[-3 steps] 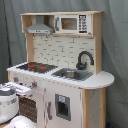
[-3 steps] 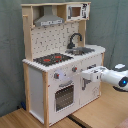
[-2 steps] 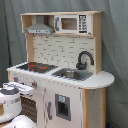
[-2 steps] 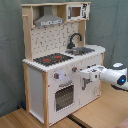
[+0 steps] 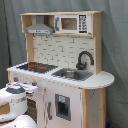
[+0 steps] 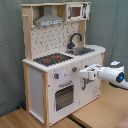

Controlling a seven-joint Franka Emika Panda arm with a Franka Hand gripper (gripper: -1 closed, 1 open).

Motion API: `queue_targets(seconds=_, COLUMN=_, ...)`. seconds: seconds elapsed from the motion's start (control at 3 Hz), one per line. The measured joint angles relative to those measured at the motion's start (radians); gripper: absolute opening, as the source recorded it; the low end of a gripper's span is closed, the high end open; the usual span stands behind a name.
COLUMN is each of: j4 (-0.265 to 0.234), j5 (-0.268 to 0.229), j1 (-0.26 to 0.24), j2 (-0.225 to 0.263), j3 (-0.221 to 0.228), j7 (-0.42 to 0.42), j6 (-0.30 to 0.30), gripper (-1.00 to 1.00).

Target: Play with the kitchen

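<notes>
The tall white and light-wood toy play kitchen [image 5: 60,70] [image 6: 57,60] stands on a light wooden floor [image 6: 20,119] before a grey curtain [image 6: 10,50] in the second exterior view. Its black stovetop with red rings [image 5: 36,66] [image 6: 52,59] lies beside the steel sink [image 5: 72,74] [image 6: 82,50], where a black curved faucet [image 5: 84,59] [image 6: 74,39] rises. Above hang a grey hood [image 5: 39,29] [image 6: 49,21] and a small white microwave [image 5: 71,23] [image 6: 76,11]. The white robot arm's gripper [image 6: 85,74] reaches toward the kitchen's front, just beside the knobs [image 6: 74,69] above the oven door [image 6: 63,96]; whether its fingers are parted or closed cannot be told.
</notes>
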Motion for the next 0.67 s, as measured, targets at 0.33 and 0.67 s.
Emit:
queue_targets(seconds=0.33, j4=0.017, j5=0.000, j1=-0.059, j2=0.000, j3=0.009, j7=-0.018, j6=0.079, gripper=1.00)
queue_targets(seconds=0.67, j4=0.097, j5=0.005, j1=-0.124, j2=0.000, j3=0.024, j7=-0.008, j6=0.074, gripper=1.00)
